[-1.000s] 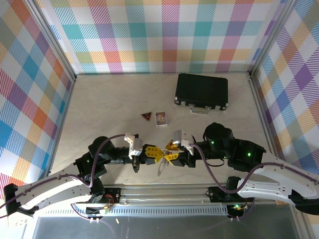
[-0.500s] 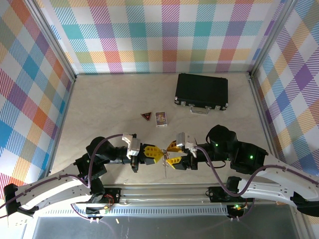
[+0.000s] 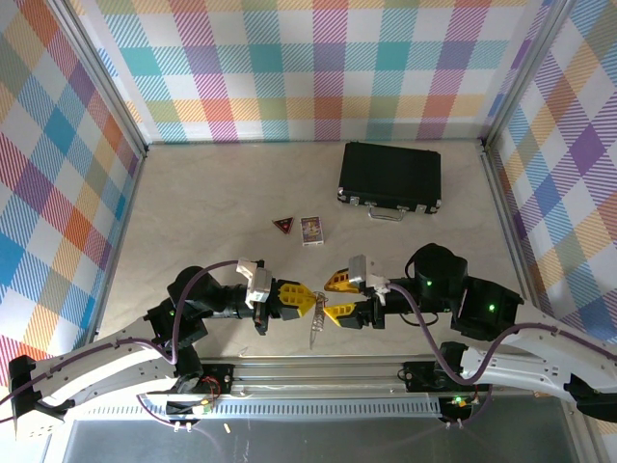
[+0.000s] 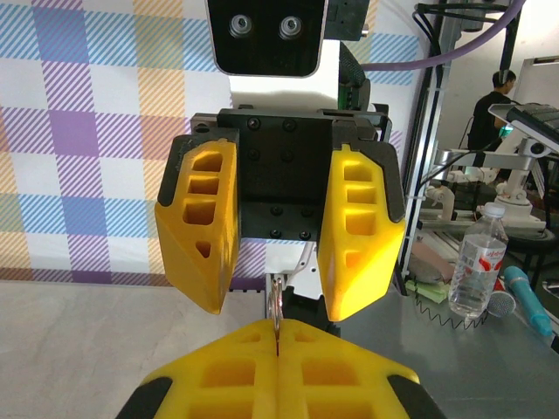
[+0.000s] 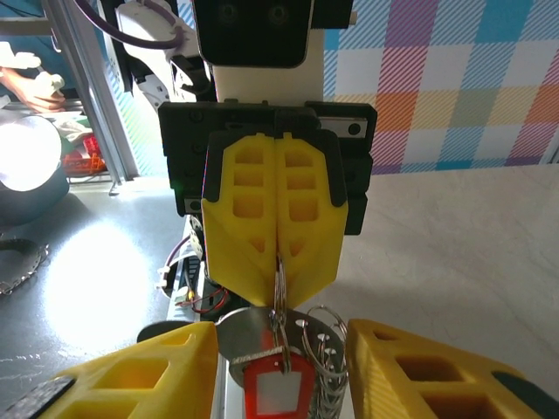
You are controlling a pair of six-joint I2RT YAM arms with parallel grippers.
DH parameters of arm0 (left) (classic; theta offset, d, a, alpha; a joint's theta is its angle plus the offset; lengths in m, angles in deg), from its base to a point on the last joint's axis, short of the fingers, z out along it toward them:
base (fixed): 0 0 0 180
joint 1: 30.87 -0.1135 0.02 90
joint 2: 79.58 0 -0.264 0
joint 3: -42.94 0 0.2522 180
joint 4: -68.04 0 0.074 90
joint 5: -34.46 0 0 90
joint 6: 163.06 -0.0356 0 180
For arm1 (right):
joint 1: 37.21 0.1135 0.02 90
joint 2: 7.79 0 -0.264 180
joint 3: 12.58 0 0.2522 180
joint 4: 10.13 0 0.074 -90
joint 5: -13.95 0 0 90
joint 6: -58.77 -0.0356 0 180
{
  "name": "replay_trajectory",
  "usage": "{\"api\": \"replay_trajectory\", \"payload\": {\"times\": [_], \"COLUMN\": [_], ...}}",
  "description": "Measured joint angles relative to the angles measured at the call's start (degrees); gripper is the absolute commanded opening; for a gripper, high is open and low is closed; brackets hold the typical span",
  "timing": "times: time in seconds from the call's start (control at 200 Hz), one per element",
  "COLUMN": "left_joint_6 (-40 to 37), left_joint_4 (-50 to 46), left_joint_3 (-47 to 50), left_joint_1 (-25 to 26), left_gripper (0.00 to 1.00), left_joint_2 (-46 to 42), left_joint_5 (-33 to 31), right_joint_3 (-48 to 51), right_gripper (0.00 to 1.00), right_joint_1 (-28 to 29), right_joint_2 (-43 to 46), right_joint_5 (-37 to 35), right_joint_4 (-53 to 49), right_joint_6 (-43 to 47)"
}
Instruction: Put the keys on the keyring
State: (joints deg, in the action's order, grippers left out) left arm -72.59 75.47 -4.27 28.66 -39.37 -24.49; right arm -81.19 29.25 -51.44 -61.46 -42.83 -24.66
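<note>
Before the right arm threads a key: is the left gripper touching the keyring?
Touching. The right wrist view shows the left gripper shut on the keyring, whose silver loop hangs straight out of the closed jaws.

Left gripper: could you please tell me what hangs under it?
The keyring hangs from the shut left gripper, with a red-tagged key and coiled rings below; its top is hidden inside the grip.

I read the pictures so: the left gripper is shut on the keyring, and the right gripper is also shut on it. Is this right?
Not quite. The left gripper is shut on the keyring, but the right gripper is open. The left wrist view shows its jaws standing wide apart, facing the ring without clamping it.
</note>
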Motion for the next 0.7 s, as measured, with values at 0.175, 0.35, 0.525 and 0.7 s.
{"api": "replay_trajectory", "payload": {"times": [0.175, 0.35, 0.525, 0.7], "left_joint_6": [0.0, 0.0, 0.0, 0.0], "left_joint_4": [0.1, 0.1, 0.0, 0.0], "left_joint_3": [0.0, 0.0, 0.0, 0.0], "left_joint_1": [0.0, 0.0, 0.0, 0.0], "left_gripper": [0.0, 0.0, 0.0, 0.0], "left_joint_2": [0.1, 0.1, 0.2, 0.2], "left_joint_5": [0.0, 0.0, 0.0, 0.0], "right_joint_3": [1.3, 1.5, 1.5, 1.6], "right_gripper": [0.31, 0.23, 0.16, 0.07], "right_joint_1": [0.0, 0.0, 0.0, 0.0], "right_joint_2": [-0.6, -1.1, -1.1, -1.3], "right_joint_5": [0.9, 0.9, 0.9, 0.9], "right_joint_4": [2.0, 2.4, 2.6, 3.3], "right_joint_6": [-1.3, -1.6, -1.7, -1.9]}}
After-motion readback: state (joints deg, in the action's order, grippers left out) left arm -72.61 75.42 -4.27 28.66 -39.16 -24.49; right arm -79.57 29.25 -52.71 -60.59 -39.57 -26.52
